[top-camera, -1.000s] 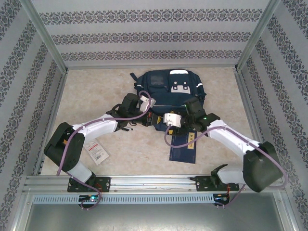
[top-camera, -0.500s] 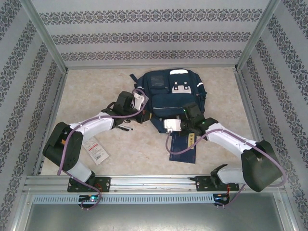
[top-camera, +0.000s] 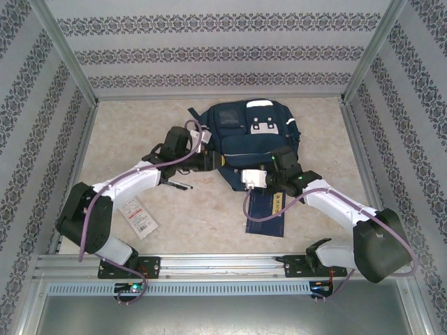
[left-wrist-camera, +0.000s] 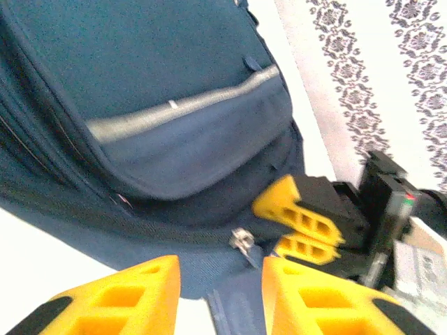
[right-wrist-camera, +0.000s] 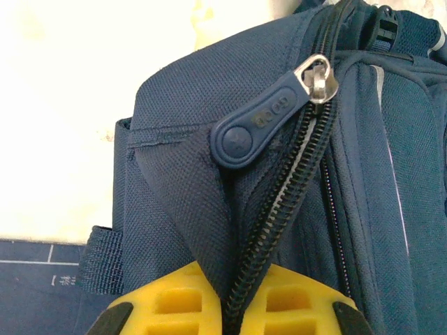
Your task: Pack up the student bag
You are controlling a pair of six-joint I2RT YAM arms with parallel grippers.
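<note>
The student bag (top-camera: pixel 251 132), dark navy with a pale reflective stripe (left-wrist-camera: pixel 174 108), lies at the back middle of the table. My right gripper (right-wrist-camera: pixel 234 300) is shut on the bag's fabric edge and black zipper teeth, just below the navy rubber zipper pull (right-wrist-camera: pixel 262 125). In the top view the right gripper (top-camera: pixel 237 173) is at the bag's near edge. My left gripper (left-wrist-camera: pixel 220 293) is open, its yellow fingers (left-wrist-camera: pixel 112 293) just short of a metal zipper slider (left-wrist-camera: pixel 242 241). From above, the left gripper (top-camera: pixel 218 162) is close to the right one.
A flat navy book (top-camera: pixel 265 213) lies near the bag, under the right arm. A white card (top-camera: pixel 140 220) lies beside the left arm, and a dark pen (top-camera: pixel 178 185) sits near the left wrist. Patterned walls enclose the table.
My left gripper has shifted slightly left, still at the bag's near edge beside the right gripper. The right gripper has closed, still on the bag's edge.
</note>
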